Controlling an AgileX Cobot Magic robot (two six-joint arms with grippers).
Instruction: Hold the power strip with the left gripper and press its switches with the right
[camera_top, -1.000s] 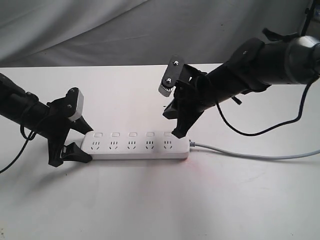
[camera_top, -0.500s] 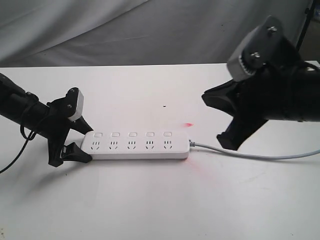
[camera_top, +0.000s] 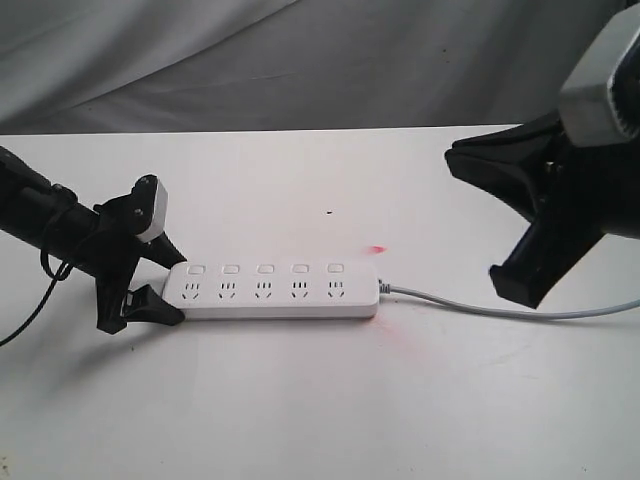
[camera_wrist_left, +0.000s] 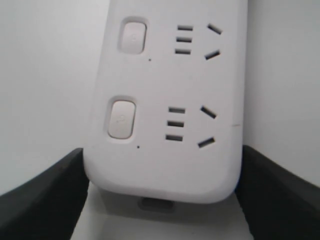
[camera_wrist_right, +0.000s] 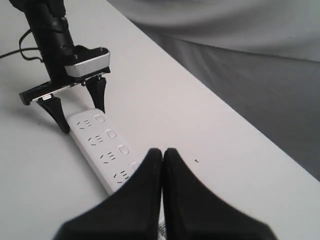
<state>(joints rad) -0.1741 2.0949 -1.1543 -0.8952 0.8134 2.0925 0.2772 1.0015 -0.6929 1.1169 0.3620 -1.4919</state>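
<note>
While the left gripper (camera_top: 171, 290) is clamping one end of the power strip (camera_top: 270, 292), flat on the table (camera_top: 300, 400), the right gripper (camera_wrist_right: 163, 152) is hanging beyond the other end w/ fingers pinched together.

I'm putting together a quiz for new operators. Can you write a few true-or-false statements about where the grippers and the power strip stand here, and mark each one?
1. The left gripper has a finger on either side of one end of the power strip. True.
2. The right gripper is pressing a switch. False: it hangs clear of the strip, out past its cable end.
3. The switches form one row of five. True.
4. The grey cable leaves the strip at the end that the left gripper holds. False: it leaves the opposite end.
5. The right gripper's fingers are spread wide. False: the right wrist view shows them closed together.
</note>
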